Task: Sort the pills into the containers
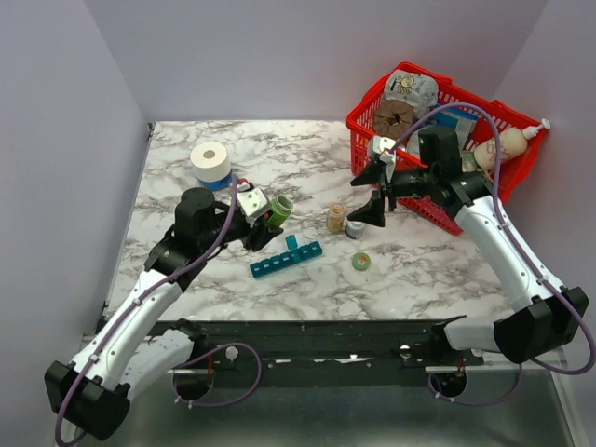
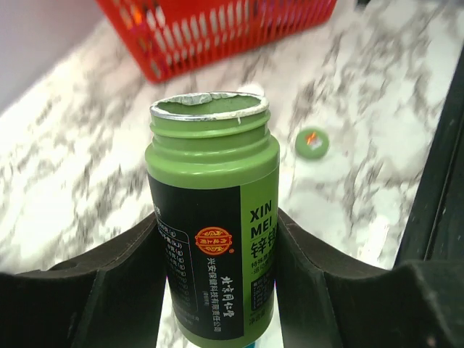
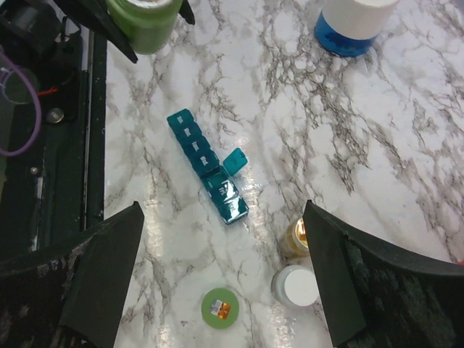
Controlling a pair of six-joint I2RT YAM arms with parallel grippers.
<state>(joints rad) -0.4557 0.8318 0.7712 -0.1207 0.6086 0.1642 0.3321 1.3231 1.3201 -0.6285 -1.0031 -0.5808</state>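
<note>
Left wrist view: the green bottle [image 2: 210,167] between the left gripper's [image 2: 217,225] fingers runs off the lower edge, so its base is unseen. Its inner wall can be seen past the torn foil rim. Beyond the fingertips, the red basket [image 2: 217,29] is blurred and cut by the top edge. The green cap [image 2: 312,143], off to the fingers' right, is too blurred to read.

Right wrist view: ahead of the right gripper [image 3: 222,210], the pill organiser's [image 3: 206,174] shut lids hide any contents beneath them. The small amber bottle [image 3: 296,235] is partly hidden behind one finger. The white and blue roll [image 3: 351,25] is cut off at the top edge.
</note>
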